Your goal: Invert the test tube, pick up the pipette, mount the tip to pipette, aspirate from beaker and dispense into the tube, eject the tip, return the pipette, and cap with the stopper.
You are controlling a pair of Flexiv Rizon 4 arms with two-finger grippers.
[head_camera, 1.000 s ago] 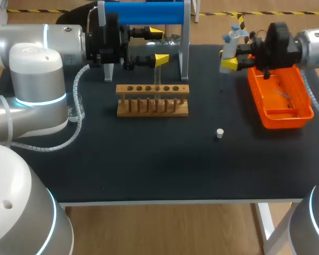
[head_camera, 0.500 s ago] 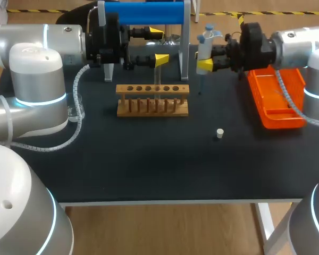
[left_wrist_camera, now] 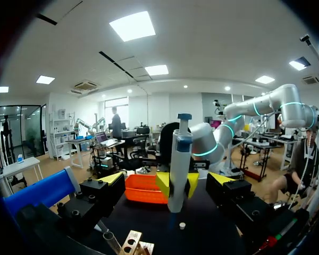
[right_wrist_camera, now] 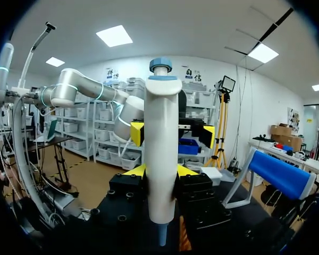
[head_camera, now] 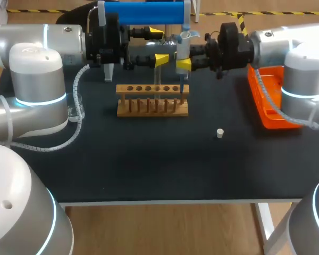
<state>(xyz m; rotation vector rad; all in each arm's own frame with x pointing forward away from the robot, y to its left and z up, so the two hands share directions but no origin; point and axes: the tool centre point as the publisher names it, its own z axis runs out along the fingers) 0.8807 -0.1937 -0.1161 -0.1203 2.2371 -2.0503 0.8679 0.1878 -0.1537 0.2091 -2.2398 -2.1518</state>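
My right gripper (head_camera: 183, 65) is shut on the white pipette (head_camera: 183, 49), which it holds upright. The pipette's point hangs just over the right end of the wooden tube rack (head_camera: 152, 100). A clear test tube (head_camera: 157, 79) stands in the rack. My left gripper (head_camera: 158, 46) is open behind the rack, close beside the pipette and apart from it. In the left wrist view the pipette (left_wrist_camera: 178, 159) stands ahead, between the open fingers (left_wrist_camera: 112, 178). In the right wrist view the pipette (right_wrist_camera: 160, 154) fills the middle, clamped by my right gripper (right_wrist_camera: 160, 171). A small white stopper (head_camera: 219, 133) lies on the mat.
An orange tray (head_camera: 271, 103) sits at the table's right side, under my right arm. A blue roll on a metal stand (head_camera: 143, 13) stands at the back, behind my left gripper. A clear glass vessel (head_camera: 76, 109) sits beside my left arm.
My right arm has carried the pipette leftward, from beside the orange tray to over the rack's right end. The left arm has kept still.
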